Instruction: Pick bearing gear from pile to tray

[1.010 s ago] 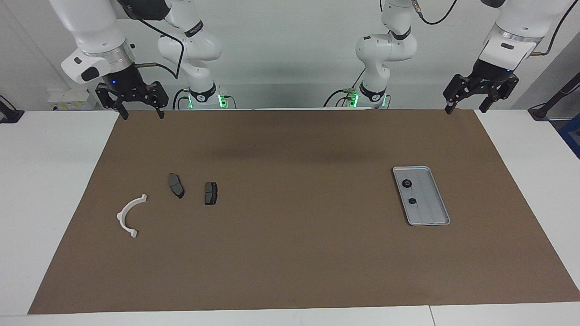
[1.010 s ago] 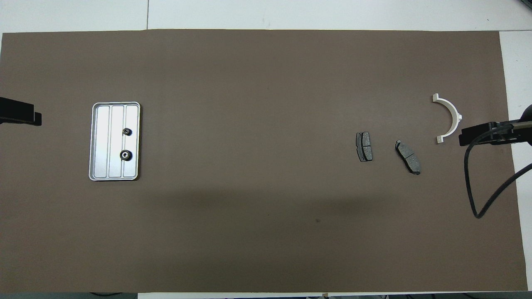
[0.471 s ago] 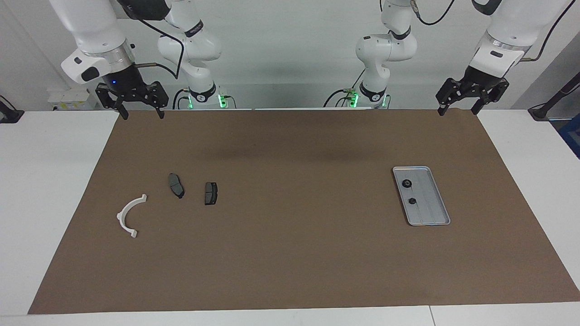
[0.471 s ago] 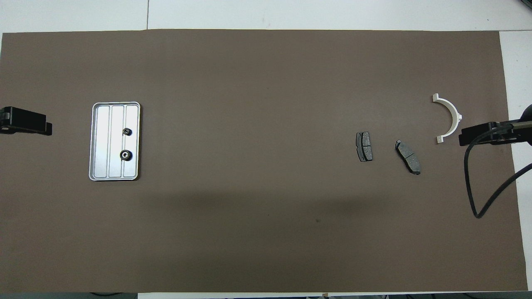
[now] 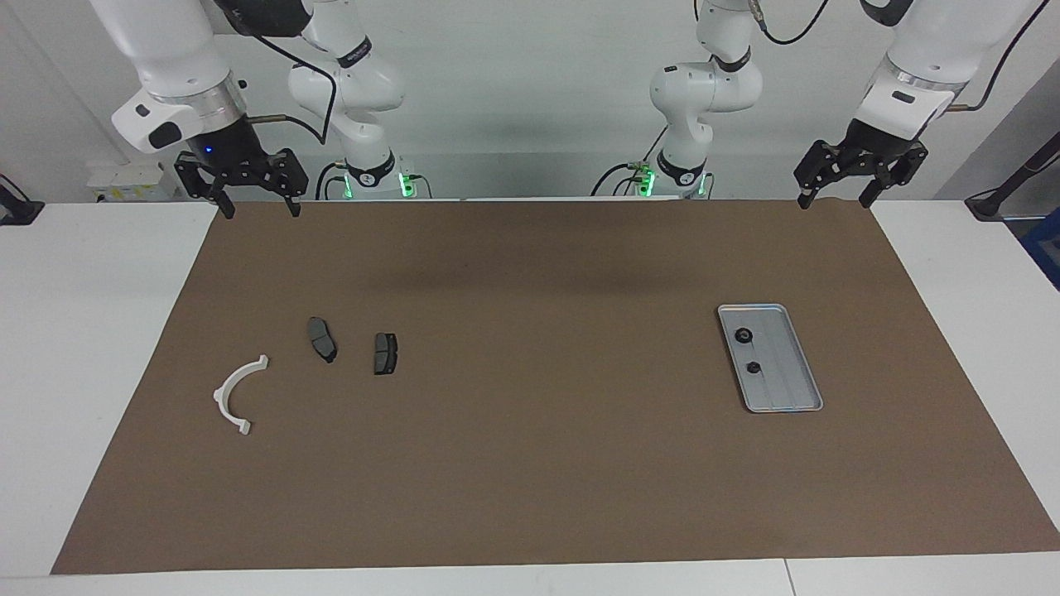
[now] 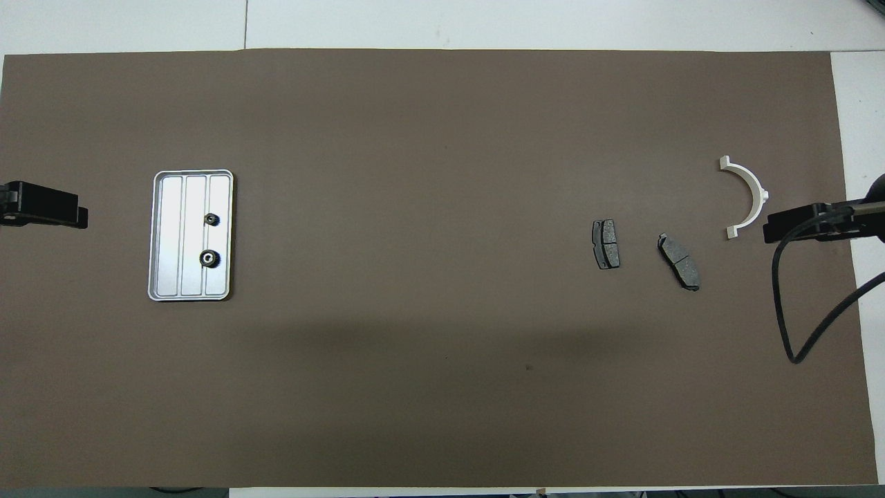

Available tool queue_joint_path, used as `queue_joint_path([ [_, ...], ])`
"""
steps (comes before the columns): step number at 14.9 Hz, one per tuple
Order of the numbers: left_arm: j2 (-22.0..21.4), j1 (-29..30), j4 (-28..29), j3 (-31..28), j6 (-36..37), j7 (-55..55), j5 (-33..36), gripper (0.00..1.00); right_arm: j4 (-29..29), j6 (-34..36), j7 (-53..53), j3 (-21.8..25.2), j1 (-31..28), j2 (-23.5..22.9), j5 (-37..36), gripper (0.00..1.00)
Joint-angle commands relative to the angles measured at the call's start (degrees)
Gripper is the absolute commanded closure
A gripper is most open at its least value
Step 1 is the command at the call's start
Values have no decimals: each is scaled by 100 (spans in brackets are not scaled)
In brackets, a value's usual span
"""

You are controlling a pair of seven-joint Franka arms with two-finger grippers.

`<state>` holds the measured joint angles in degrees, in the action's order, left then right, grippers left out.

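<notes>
Holding nothing, left claw [image 5: 831, 201] and right claw [image 5: 258, 207] hang apart-fingered; gears [image 5: 744, 335] in tray [image 5: 802, 364].

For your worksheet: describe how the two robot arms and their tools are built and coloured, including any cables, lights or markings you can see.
Both arms are glossy white with rounded joint housings and black bands at the joints. Each ends in a silver ring and a black two-fingered tool: left tool, right tool. Black cables loop along the upper links. Green lights glow at both bases; a small blue light shows above the right tool.

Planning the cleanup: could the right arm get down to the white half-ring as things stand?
Probably yes. The right claw hangs open and empty at the mat's edge, the white half-ring lies flat at its end of the table, and nothing stands between them.
</notes>
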<state>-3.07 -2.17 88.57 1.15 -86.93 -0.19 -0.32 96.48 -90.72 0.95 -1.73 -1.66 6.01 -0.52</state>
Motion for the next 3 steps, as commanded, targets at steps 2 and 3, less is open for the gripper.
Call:
queue_joint_path([
  [2,-220,-126,248,-106,0,71,-4,0,55,-113,28,-3,-19,66,175,0],
  [3,-220,-126,248,-106,0,71,-4,0,55,-104,19,-3,-19,66,175,0],
])
